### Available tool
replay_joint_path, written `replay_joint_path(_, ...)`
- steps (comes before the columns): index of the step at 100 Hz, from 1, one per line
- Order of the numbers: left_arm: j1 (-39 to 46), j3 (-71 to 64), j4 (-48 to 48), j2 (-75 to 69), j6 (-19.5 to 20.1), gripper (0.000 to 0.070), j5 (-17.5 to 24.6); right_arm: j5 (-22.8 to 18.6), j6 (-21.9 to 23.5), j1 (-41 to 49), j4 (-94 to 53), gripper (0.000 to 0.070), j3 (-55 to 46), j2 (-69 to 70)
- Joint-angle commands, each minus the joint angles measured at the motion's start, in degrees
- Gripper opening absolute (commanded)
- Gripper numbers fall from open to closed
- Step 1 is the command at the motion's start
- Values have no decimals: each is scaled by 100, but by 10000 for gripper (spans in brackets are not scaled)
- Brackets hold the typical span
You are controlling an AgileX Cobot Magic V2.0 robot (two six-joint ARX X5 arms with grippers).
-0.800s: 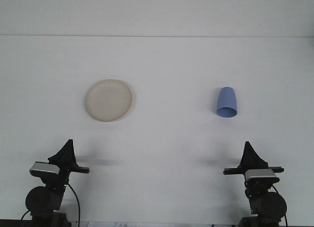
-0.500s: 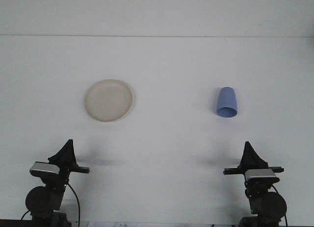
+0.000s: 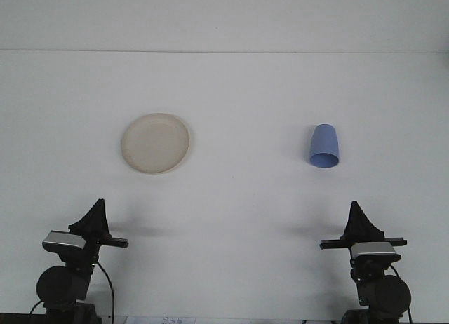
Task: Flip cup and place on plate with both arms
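Cup (image 3: 324, 146) sits on the right half of the white table (image 3: 238, 198), on its side, its wider open mouth facing the near edge and its rounded closed base pointing to the back. It is a pale blue, matte, plastic-looking tumbler with smooth tapering walls and no handle. Well apart from it, on the left half of the table, lies the plate (image 3: 156, 143): a round, shallow, cream-coloured dish with a low raised rim and a dull, unglazed-looking finish, nothing on it. The table is a plain, even white sheet that meets a pale wall along a straight line at the back. At the near edge the left gripper (image 3: 97, 210) points forward from its arm, nearly in line with the plate, and the right gripper (image 3: 356, 213) does the same nearly in line with the cup; both are well short of their objects and touch nothing. Each shows only as a dark, tapering wedge above a grey camera block and a black round joint, and from this angle it cannot be told whether the fingers are apart or together. Compared with the earlier frames, cup and plate lie in the same spots, and the two arms have barely shifted.
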Motion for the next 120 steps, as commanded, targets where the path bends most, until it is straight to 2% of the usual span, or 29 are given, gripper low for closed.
replay_joint_path(1,4,-109,57,-7,26,12,11,17,17,2,297,0,-11,-2)
replay_joint_path(12,4,-109,57,-7,26,12,11,42,2,2,245,0,173,0)
replay_joint_path(21,4,-109,59,-7,26,12,11,295,7,2,-625,0,669,120)
replay_joint_path(28,4,-109,59,-7,28,12,11,319,26,2,-1403,0,1198,363)
replay_joint_path(35,4,-109,59,-7,26,12,11,321,201,2,-1810,0,1705,730)
replay_joint_path(58,4,-109,59,-7,26,12,11,319,192,2,-3099,0,3381,2352)
replay_joint_path(81,4,-109,59,-7,26,12,11,293,238,2,-3056,3,3882,3254)
replay_joint_path(87,4,-109,59,-7,26,12,11,308,236,2,-2994,51,3880,3423)
replay_joint_path(97,4,-109,59,-7,26,12,11,334,236,2,-2979,289,3877,3746)
replay_joint_path(101,4,-109,59,-7,26,12,11,363,236,2,-2968,355,3871,3873)
replay_joint_path(120,4,-109,59,-7,26,12,11,450,236,2,-2218,375,3482,4481)
